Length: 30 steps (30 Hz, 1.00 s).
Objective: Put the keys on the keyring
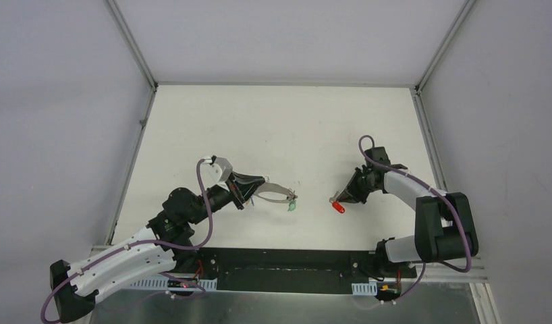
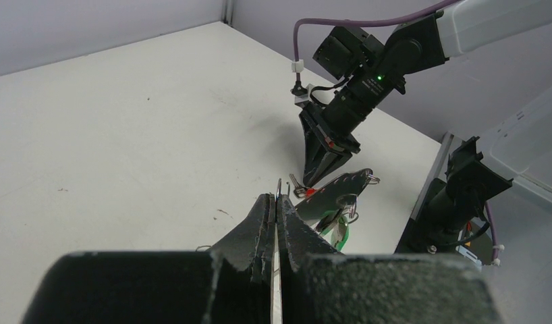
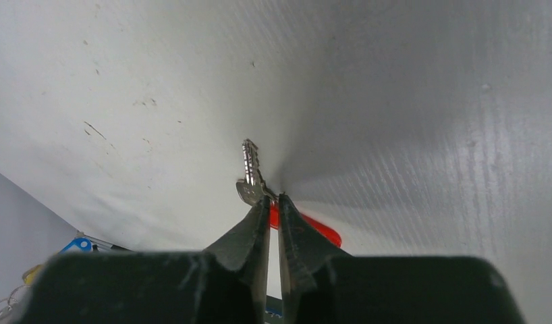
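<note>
Left fingers (image 2: 263,223) clamped shut on keyring (image 2: 277,290), holding hoop out toward right arm, likely as steady target; green key (image 1: 293,205) at its far end. Right fingers (image 3: 250,233) pinch red key (image 3: 250,169) by head on table (image 3: 428,101), blade sticking out, probably for lift toward hoop.

No text, label, brand, number or sign can be read in any of the three views.
</note>
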Tool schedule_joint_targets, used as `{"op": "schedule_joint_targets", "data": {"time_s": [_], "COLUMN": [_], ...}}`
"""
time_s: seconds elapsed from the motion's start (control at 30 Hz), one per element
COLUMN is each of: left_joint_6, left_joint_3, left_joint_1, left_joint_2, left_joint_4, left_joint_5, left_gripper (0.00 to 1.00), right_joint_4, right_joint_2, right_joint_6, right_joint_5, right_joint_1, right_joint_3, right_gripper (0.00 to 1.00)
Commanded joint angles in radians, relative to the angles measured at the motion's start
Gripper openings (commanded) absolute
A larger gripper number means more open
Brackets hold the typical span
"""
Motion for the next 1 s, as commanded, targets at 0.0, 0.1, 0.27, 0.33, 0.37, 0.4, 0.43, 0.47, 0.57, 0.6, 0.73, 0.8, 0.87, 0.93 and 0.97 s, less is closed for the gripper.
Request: {"op": "schedule_joint_targets", "data": {"time_s": [0.0,0.1,0.27,0.33,0.37,0.4,0.43,0.47,0.57,0.6,0.73,0.8,0.87,0.93,0.97], "left_joint_6": [-0.005,-0.005,-0.002,-0.002,-0.002,-0.002,-0.003,-0.002,-0.005,-0.006,-0.006,-0.006,-0.01,-0.013,-0.014], "left_joint_3": [0.061,0.061,0.062,0.062,0.063,0.064,0.065,0.066,0.064,0.064,0.065,0.065,0.065,0.065,0.065], "left_joint_1": [0.003,0.003,0.002,0.003,0.003,0.003,0.003,0.003,0.003,0.003,0.002,0.003,0.003,0.003,0.003], "left_joint_2": [-0.006,-0.007,-0.011,-0.014,-0.015,-0.017,-0.019,-0.019,-0.02,-0.019,-0.016,-0.014,-0.012,-0.011,-0.011], "left_joint_4": [0.048,0.044,0.034,0.029,0.025,0.023,0.02,0.019,0.017,0.018,0.017,0.018,0.017,0.015,0.013], "left_joint_5": [0.006,0.005,0.004,0.001,0.001,0.001,0.001,0.001,-0.001,-0.001,0.0,-0.001,-0.002,-0.004,-0.005], "left_gripper": [0.0,0.0,0.0,0.0,0.0,0.0,0.0,0.0,0.0,0.0,0.0,0.0,0.0,0.0,0.0], "right_joint_4": [0.035,0.036,0.031,0.008,-0.005,-0.021,-0.033,-0.044,-0.061,-0.063,-0.06,-0.046,-0.031,-0.019,-0.013], "right_joint_2": [-0.003,-0.009,-0.014,-0.023,-0.031,-0.042,-0.049,-0.058,-0.083,-0.09,-0.11,-0.105,-0.094,-0.078,-0.069], "right_joint_6": [0.018,0.018,-0.021,-0.037,-0.045,-0.052,-0.055,-0.059,-0.054,-0.051,-0.025,-0.012,0.0,0.009,0.013], "right_joint_5": [-0.023,-0.024,-0.05,-0.038,-0.028,-0.018,-0.009,-0.003,-0.012,-0.018,-0.05,-0.067,-0.08,-0.088,-0.092], "right_joint_1": [-0.006,-0.007,-0.006,-0.006,-0.006,-0.006,-0.006,-0.005,-0.006,-0.006,-0.005,-0.006,-0.006,-0.007,-0.006], "right_joint_3": [-0.008,-0.008,0.003,0.012,0.014,0.016,0.014,0.011,-0.002,-0.008,-0.028,-0.033,-0.035,-0.034,-0.034], "right_gripper": [0.09,0.04,0.0,0.03,0.07,0.13,0.19,0.24,0.39,0.42,0.46,0.44,0.36,0.3,0.28]}}
